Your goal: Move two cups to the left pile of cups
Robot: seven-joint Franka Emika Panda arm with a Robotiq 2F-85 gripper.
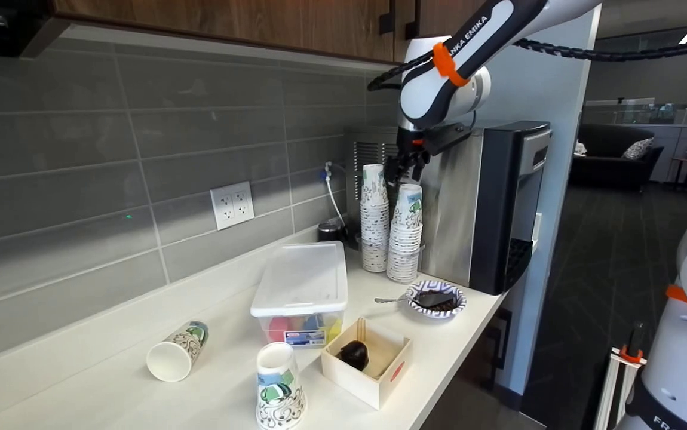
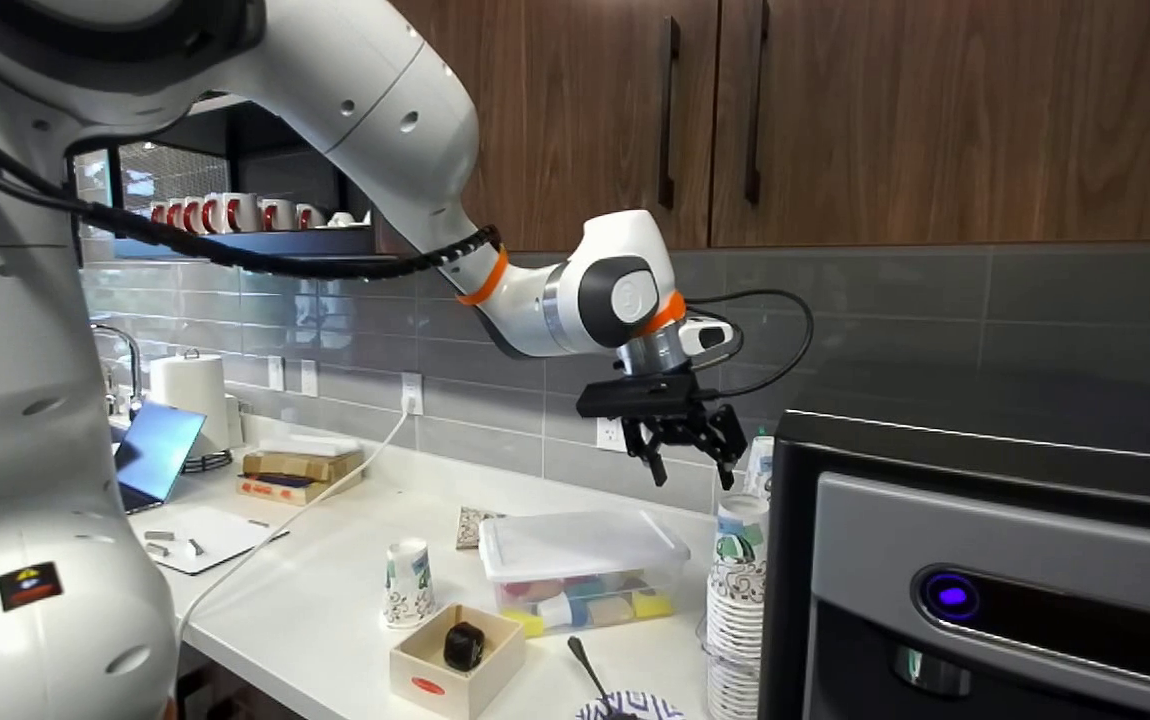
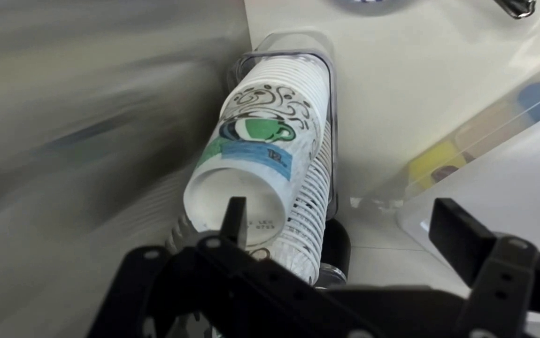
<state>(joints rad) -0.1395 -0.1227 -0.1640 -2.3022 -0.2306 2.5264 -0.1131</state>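
A short upside-down stack of white paper cups (image 1: 281,388) with green-blue print stands on the counter; it also shows in an exterior view (image 2: 408,583). I cannot count its cups. A white cup (image 1: 179,352) with green and dark print lies on its side near the wall; I cannot tell if it is one cup or two nested. Two tall upside-down cup stacks, one on the left (image 1: 374,221) and one on the right (image 1: 405,239), stand beside the ice machine. My gripper (image 1: 403,177) is open and empty at their tops. In the wrist view one finger of the gripper (image 3: 345,225) overlaps the nearer stack's top cup (image 3: 260,131); contact is unclear.
The metal ice machine (image 1: 454,209) stands close beside the stacks, which sit in a clear holder (image 3: 333,117). A lidded bin (image 1: 304,278), a wooden box (image 1: 349,382) and a bowl (image 1: 436,298) with a utensil are on the counter. Wall cabinets (image 1: 230,27) hang above.
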